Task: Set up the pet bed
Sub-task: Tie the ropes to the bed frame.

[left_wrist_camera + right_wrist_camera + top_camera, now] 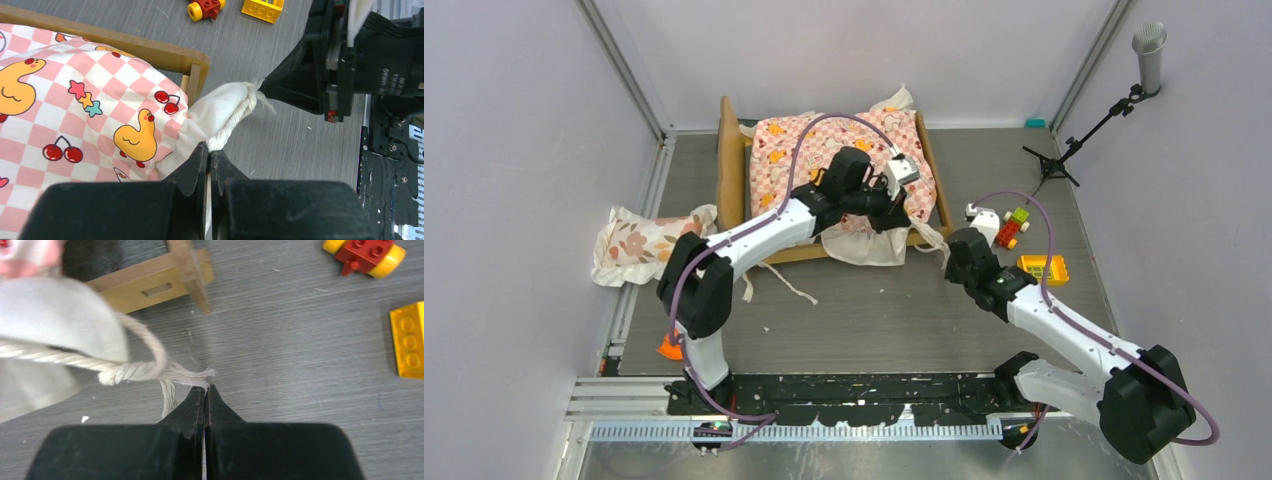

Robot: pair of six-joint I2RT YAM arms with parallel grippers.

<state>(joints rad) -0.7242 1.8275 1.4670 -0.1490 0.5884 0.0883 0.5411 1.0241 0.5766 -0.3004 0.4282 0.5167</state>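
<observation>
While my left claw (pixel 208 151) pinches the cord (pixel 235 117) at the sheet's (pixel 75 100) white corner, my right claw (pixel 205 389) clamped on its frayed end, bed (pixel 729 165) at the bench's (pixel 874 310) far middle under the sheet, pillow (pixel 639 245) to its left

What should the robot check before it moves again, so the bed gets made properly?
1. Is the left pincer gripping the rope? Ok, it is shut on it.
2. Is the right pincer gripping too? Ok, it is shut on the rope's frayed end.
3. Is the sheet on the bed? Ok, it is spread over it.
4. Is the sheet's near corner tucked in? Not ok, it bunches outside the corner post.
5. Is the pillow on the bed? Not ok, it lies beside it.
6. Is the yellow block clear of the rope? Ok, they are apart.
</observation>
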